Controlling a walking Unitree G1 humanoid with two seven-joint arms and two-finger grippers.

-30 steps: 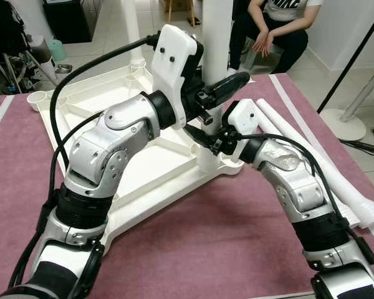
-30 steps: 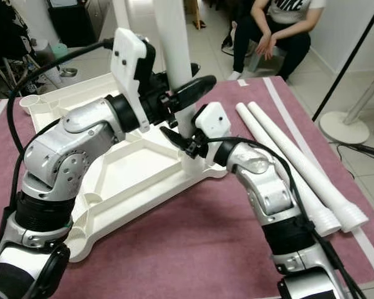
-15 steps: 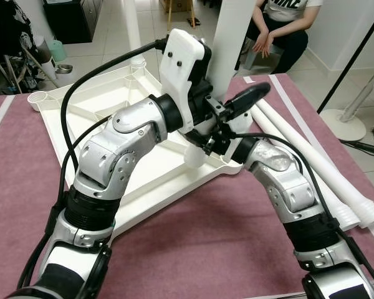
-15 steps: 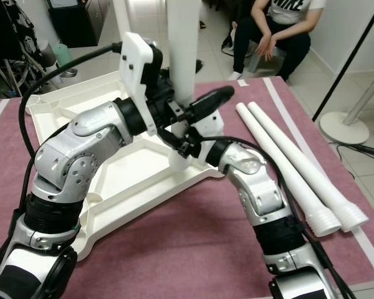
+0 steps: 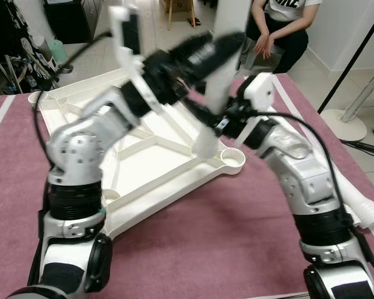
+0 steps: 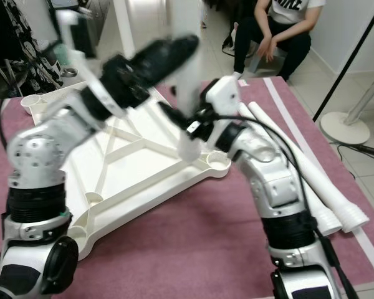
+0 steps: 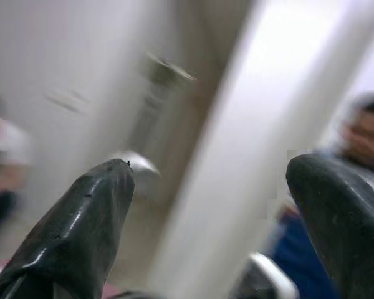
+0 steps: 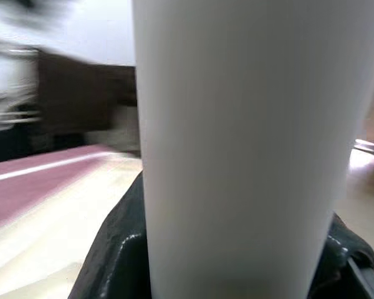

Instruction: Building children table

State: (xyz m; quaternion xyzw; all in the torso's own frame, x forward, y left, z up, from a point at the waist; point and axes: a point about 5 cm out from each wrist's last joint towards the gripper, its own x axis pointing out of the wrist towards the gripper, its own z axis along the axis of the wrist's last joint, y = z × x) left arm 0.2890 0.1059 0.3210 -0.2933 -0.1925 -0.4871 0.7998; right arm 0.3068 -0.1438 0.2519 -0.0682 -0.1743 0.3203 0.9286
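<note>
The white table leg (image 5: 219, 87) stands tilted above the upturned white tabletop (image 5: 81, 118), its lower end hanging off to the side of the round corner socket (image 5: 232, 158), lifted clear of it. The right gripper (image 5: 219, 122) is clamped on the leg low down, the leg pressed between its black fingers (image 8: 115, 255) in the right wrist view. The left gripper (image 6: 156, 59) is higher up the leg and blurred with motion; in the left wrist view its fingertips (image 7: 93, 205) stand apart either side of the leg with gaps showing, so it appears open around the leg rather than gripping it. To seat the leg well, the lower end should probably be brought directly over the socket just beneath the right gripper, the leg straightened upright, then pressed down along its own axis. Two spare legs (image 6: 311, 177) lie on the maroon cloth (image 5: 224, 237) beyond the right arm's outer side. A seated person (image 5: 280, 28) is far behind.
</note>
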